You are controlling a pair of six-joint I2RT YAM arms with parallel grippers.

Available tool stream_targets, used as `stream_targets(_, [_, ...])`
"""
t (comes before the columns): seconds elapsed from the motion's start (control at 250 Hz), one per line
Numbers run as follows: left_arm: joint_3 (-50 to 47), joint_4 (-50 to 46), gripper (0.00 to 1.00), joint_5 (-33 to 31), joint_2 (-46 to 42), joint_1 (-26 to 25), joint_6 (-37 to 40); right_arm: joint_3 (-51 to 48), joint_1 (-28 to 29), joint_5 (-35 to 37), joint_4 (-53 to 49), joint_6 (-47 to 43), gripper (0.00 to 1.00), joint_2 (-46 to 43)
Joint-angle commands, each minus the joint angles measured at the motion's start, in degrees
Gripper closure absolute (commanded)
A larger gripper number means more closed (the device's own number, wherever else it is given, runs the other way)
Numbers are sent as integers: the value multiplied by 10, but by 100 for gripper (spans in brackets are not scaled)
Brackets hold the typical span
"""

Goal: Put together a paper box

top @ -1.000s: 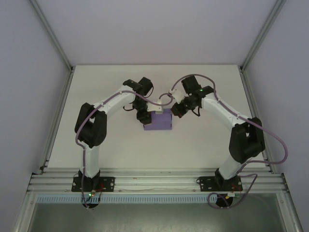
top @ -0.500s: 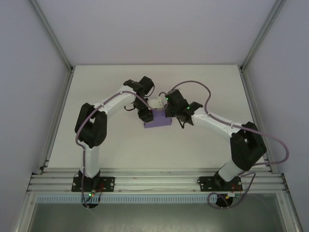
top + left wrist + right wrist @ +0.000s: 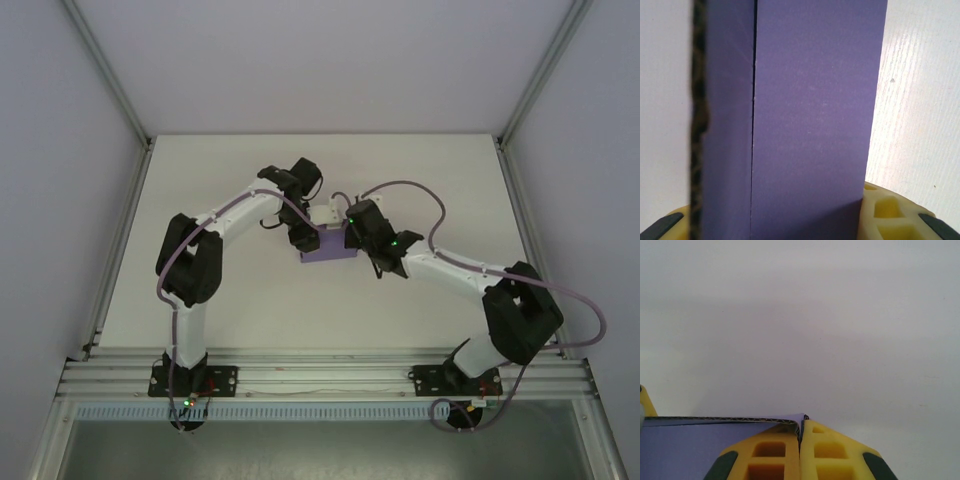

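Note:
The paper box is a small violet-purple box near the middle of the white table. My left gripper is at its left end. In the left wrist view the purple box stands between the yellow fingers, and my left gripper is shut on it. My right gripper sits over the box's right end. In the right wrist view my right gripper is shut, with a thin edge of the purple card pinched between its fingers.
The white table has free room on all sides of the box. Aluminium rails run along the near edge by both arm bases. Grey walls and corner posts close in the sides and back.
My right arm has turned its gripper, which was already over the box's right end. The left arm and the box have barely moved.

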Motion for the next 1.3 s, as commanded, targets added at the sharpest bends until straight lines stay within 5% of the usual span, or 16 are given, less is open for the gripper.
stream_targets(0.0, [-14, 22, 73, 11, 1, -6, 9, -42, 2, -14, -17, -48, 100, 16])
stream_targets(0.376, [-22, 37, 71, 24, -4, 6, -5, -133, -2, 10, 88, -70, 100, 32])
stream_targets(0.476, [-21, 36, 70, 27, -2, 8, -3, -155, -3, -34, 108, -76, 100, 36])
stream_targets(0.831, [-18, 47, 33, 20, -19, 9, -35, -110, -2, -60, 12, 0, 100, 41])
stream_targets(0.979, [-25, 57, 24, 22, -40, 9, -54, -128, 8, -31, 16, -9, 100, 6])
stream_targets(1.067, [-33, 68, 1, 31, -65, 7, -70, -135, 8, -14, 24, -30, 100, -8])
stream_targets(1.295, [-98, 135, 1, -39, -158, 10, -169, -110, 8, 1, 15, -30, 100, 13])
